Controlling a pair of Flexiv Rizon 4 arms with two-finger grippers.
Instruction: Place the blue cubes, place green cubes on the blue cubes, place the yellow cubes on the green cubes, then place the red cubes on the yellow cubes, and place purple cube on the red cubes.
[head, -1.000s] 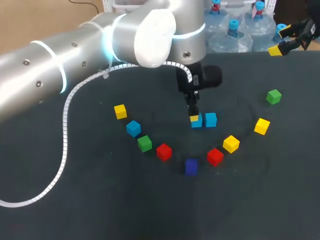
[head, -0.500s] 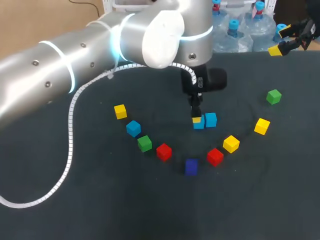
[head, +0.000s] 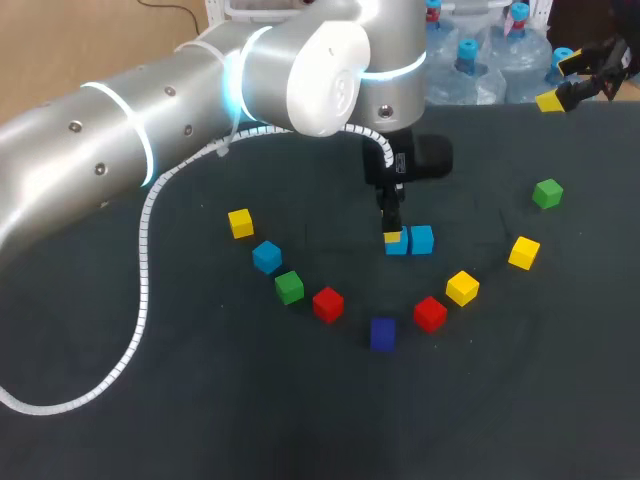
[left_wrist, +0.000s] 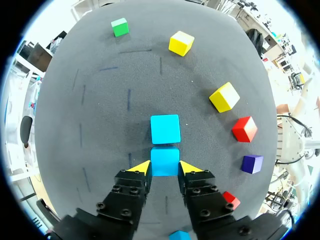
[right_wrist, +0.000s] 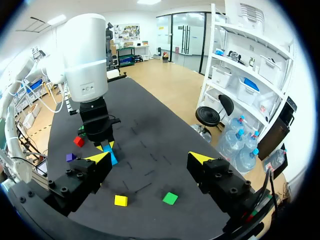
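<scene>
Head view: my left gripper (head: 393, 232) is down at the middle of the table, fingers closed on the held blue cube (head: 396, 245), which sits on the table (head: 200, 400) right beside the second blue cube (head: 421, 239). I judge that's the base row going down, so side by side is the point. A third blue cube (head: 266, 256) waits off to the left, next to a green cube (head: 290, 287). The red cubes (head: 327, 304), the yellow cubes (head: 462, 287) and the purple cube (head: 382, 333) lie in a loose arc nearer me, all untouched.

Left wrist view: a yellow tip on each side of the held cube, both pressing its faces. The second blue cube is straight ahead, edge to edge with mine; I can't tell whether they touch. The alignment looks square, which the green layer will need.

Right wrist view: my right gripper (right_wrist: 149, 160) hangs high over the far right corner, fingers spread wide, nothing between them. It's parked out of my left arm's way, with the far green cube (right_wrist: 170, 198) below it.
</scene>
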